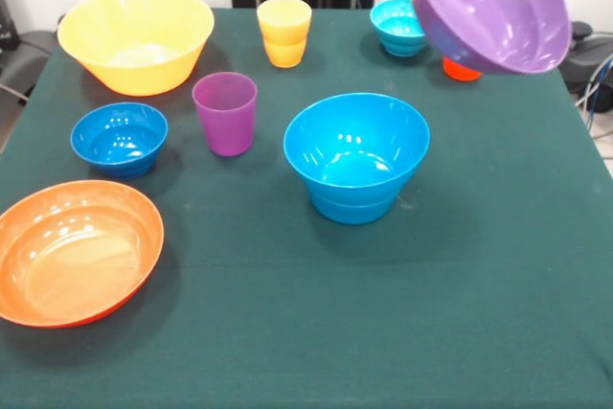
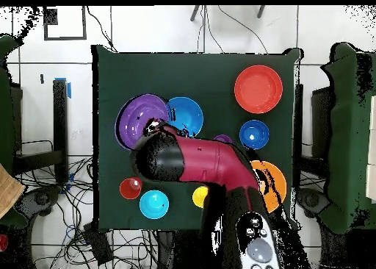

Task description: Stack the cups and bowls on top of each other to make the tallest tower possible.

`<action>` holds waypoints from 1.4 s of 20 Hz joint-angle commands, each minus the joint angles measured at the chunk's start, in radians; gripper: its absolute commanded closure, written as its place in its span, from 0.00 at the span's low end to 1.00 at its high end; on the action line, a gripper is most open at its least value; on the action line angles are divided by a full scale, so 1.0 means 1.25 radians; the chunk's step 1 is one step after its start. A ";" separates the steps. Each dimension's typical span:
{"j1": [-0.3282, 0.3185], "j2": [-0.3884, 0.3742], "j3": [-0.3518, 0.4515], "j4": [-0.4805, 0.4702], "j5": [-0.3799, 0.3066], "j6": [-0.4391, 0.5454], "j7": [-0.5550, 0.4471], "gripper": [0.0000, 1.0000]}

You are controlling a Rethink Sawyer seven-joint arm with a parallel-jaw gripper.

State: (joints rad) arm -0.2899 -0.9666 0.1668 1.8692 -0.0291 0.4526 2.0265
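Wide purple plastic bowl (image 1: 493,9) hangs tilted in the air over the far right corner, part cut off by the top edge. Lots of bare green tablecloth (image 1: 383,332) on the near side. Mid-blue bowl (image 1: 355,153) sits on the table, empty. Red-black arm (image 2: 198,162) has its gripper closed on the purple bowl. Small orange cup (image 1: 461,70) mostly hidden behind the purple bowl.

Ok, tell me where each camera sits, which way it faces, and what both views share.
Front view: across the table from the robot, looking over the green table toward the pedestal side; no arm shows, only the lifted, tilted purple bowl.
Overhead view: above the table, looking straight down; the red and black arm reaches up from the bottom edge.
Shared: purple bowl, orange bowl, mid-blue bowl.
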 commanded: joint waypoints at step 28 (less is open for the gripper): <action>-0.179 0.188 0.251 -0.138 -0.315 0.037 -0.149 1.00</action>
State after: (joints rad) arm -0.5101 -0.7860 0.4188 1.7352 -0.3143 0.4709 2.0265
